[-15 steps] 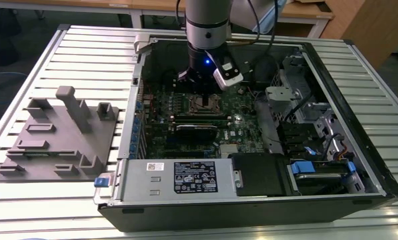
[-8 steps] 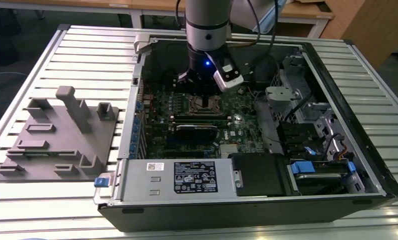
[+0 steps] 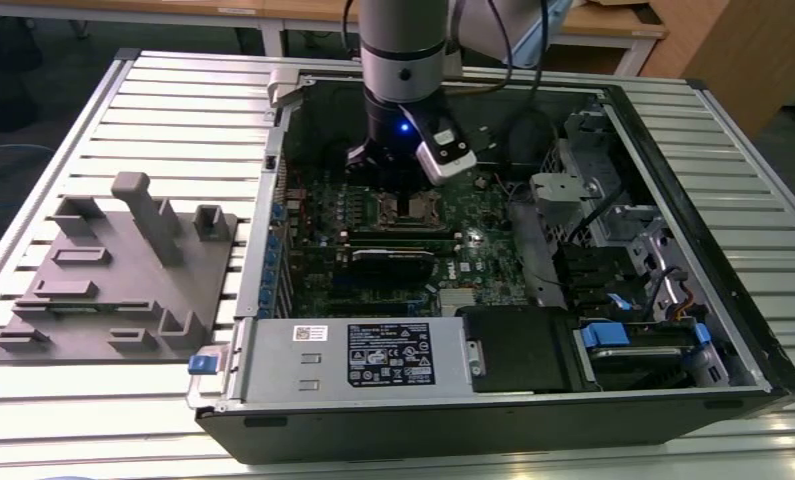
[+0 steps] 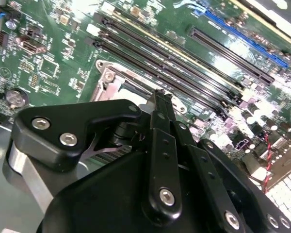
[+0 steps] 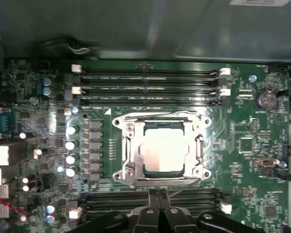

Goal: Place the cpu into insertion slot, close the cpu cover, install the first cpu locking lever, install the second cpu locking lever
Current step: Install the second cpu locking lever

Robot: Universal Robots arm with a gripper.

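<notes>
Black gripper (image 5: 159, 193) fingers, pressed together with nothing between them, hang at the near edge of the insertion slot (image 5: 161, 148), where the silvery cpu (image 5: 163, 149) lies seated under the closed cpu cover (image 5: 129, 154) (memory slots (image 5: 148, 88) lie beyond).

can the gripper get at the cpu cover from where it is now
Probably yes. In the first wrist view the gripper sits just at the edge of the cpu cover, which lies flat around the cpu, and nothing stands between them on the motherboard.
</notes>
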